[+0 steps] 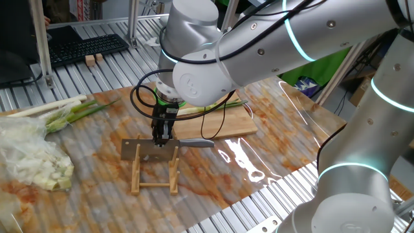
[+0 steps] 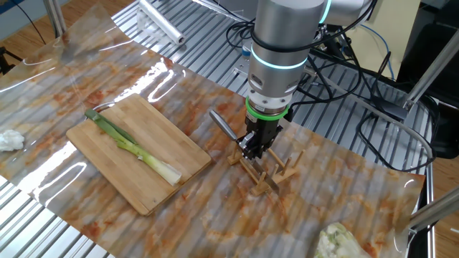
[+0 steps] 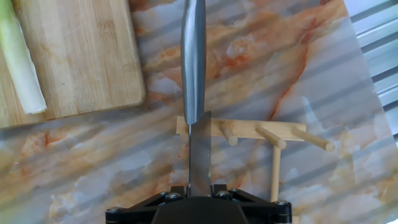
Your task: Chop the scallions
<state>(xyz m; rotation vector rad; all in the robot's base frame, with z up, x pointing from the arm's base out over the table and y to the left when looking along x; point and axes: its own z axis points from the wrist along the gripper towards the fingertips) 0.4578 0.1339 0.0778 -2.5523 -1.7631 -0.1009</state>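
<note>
One scallion (image 2: 136, 148) with a white root end and green leaves lies diagonally on the wooden cutting board (image 2: 168, 136). The hand view shows its pale end (image 3: 18, 59) at the lower left of the visible board (image 3: 81, 50). A steel knife (image 3: 193, 56) rests on edge in a small wooden rack (image 3: 273, 134), handle pointing away. My gripper (image 3: 200, 190) is low over the rack, with a jaw close on each side of the blade. Whether they press on the blade does not show. The fixed views show the gripper (image 1: 160, 139) (image 2: 252, 152) down at the knife (image 1: 194, 142) in the rack (image 1: 155, 175).
A bundle of long whole stalks (image 1: 58, 110) and a pale heap under clear plastic (image 1: 32, 162) lie at the table's left. A keyboard (image 1: 84, 46) stands at the back. A foil roll (image 2: 161, 21) and cables (image 2: 358, 107) lie past the marbled sheet.
</note>
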